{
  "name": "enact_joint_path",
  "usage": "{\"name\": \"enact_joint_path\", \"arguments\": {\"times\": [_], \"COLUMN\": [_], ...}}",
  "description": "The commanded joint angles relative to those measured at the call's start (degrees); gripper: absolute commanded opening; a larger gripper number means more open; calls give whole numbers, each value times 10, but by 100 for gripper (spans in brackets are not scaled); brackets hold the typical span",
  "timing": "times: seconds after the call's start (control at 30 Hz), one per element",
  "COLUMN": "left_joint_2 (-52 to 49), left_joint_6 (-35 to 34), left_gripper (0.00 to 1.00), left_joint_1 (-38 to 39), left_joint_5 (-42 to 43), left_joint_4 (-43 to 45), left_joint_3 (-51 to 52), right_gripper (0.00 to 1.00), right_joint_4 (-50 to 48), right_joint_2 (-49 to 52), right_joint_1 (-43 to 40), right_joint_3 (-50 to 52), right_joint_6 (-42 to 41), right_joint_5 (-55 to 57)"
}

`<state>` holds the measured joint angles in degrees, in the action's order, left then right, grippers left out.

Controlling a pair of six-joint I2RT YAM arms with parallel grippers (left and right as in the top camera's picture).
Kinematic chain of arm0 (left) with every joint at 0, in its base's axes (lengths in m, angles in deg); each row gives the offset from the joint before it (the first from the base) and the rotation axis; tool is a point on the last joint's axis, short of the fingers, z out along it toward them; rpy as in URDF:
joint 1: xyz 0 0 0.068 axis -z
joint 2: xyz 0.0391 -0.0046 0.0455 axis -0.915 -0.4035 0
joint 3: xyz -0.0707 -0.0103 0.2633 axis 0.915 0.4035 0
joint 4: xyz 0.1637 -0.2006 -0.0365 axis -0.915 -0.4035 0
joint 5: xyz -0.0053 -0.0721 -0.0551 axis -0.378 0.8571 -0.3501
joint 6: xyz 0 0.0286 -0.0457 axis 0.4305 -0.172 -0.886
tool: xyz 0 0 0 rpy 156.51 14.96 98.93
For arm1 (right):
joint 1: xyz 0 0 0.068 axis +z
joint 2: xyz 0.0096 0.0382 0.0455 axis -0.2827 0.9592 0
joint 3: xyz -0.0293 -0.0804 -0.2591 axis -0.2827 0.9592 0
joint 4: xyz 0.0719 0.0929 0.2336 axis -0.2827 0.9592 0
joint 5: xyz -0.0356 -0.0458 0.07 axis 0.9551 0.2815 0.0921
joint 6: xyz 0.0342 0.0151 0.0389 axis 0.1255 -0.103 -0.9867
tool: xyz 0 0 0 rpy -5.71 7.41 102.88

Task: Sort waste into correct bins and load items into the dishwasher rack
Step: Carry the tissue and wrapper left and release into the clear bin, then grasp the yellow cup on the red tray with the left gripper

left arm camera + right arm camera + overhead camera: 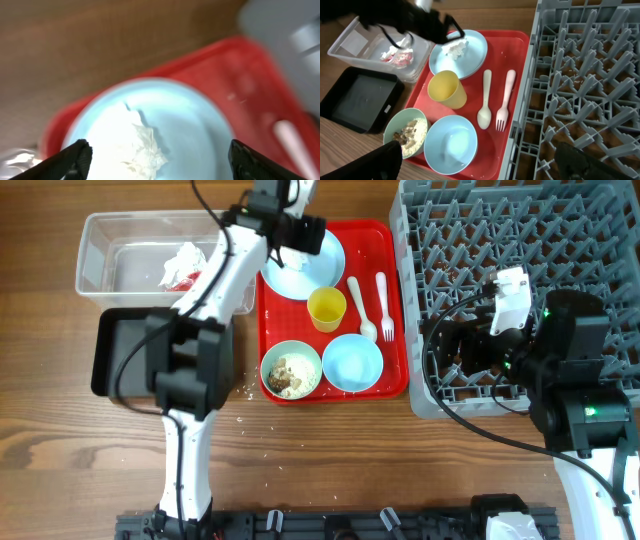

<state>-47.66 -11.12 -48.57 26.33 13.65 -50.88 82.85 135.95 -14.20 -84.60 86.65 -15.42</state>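
Left pincer (160,154) spread wide above crumpled white tissue (136,146) on round blue plate (192,117).

Wooden table (60,430) bears clear tub (120,265), black tray (125,350), red tray (365,240), rack (560,230).

Overhead looks straight down on the whole table (60,440), red tray (275,320) mid-frame, grey rack (600,240) upper right. Left wrist hangs very close over the blue plate (200,130), blurred. Right wrist views from the rack side, farther back, angled down. All three share that plate.
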Motion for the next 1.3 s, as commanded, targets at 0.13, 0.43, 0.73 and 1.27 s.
{"name": "enact_joint_path", "arguments": {"times": [0.13,0.43,0.73,1.27], "left_joint_2": [-63,-70,157,145], "left_joint_6": [-140,-149,-148,-87], "left_gripper": [38,4,4,98], "left_joint_1": [10,10,-111,-18], "left_joint_5": [-96,-91,-98,37], "left_joint_4": [1,-23,-209,-317], "left_joint_3": [0,-1,-44,-28], "right_gripper": [100,100,100,100], "right_joint_4": [-4,0,-1,-13], "right_joint_2": [7,20,20,20], "right_joint_1": [2,2,2,2], "right_joint_3": [-9,-9,-9,-9], "right_joint_6": [1,1,1,-1], "right_joint_5": [-10,-10,-10,-10]}}
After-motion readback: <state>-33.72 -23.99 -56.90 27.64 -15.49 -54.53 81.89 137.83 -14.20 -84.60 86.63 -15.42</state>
